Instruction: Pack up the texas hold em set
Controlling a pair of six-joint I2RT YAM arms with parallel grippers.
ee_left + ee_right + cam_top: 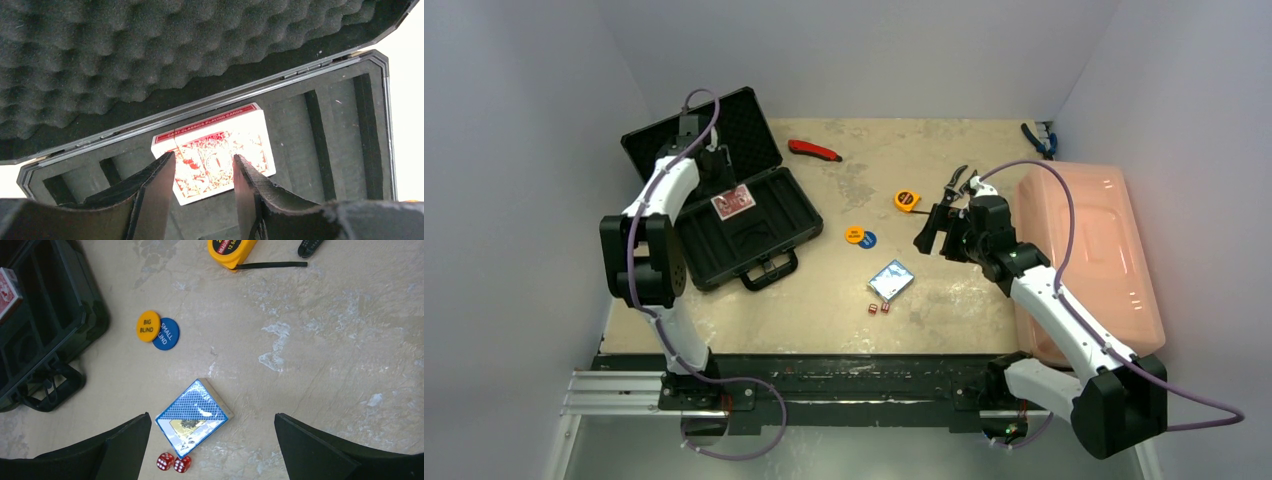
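The black hard-shell briefcase (pixel 776 198) lies open at the upper left of the top view. Its raised lid is lined with dark egg-crate foam (pixel 125 55), all soft rounded bumps, and its base is cut into straight-walled slots with a matte, felt-like finish. The red card deck (pixel 215 152), a flat glossy rectangle with an ornate red-and-white back, lies in the base near the hinge. The left hand (pixel 203 165) hangs right over it. Its two dark, wedge-shaped fingers (pixel 160 190) stand a narrow gap apart and clamp nothing.

On the pale, scuffed table (pixel 325 365), the blue card deck (pixel 194 416) sits at the lower middle of the right wrist view. It is wrapped in shiny film and has a fine crosshatch back. Two tiny red dice (pixel 173 463) with white pips touch each other just below its corner. Up and to the left, a smooth orange disc (pixel 148 326) marked BIG BLIND overlaps a blue disc (pixel 166 334) marked SMALL BLIND. The right hand (pixel 211 416) hovers off to the side of the blue deck with its fingers spread wide and empty.

A yellow tape measure (pixel 231 249) lies at the top edge. A large translucent pink bin (pixel 1089 250) with rounded corners fills the right side of the top view.
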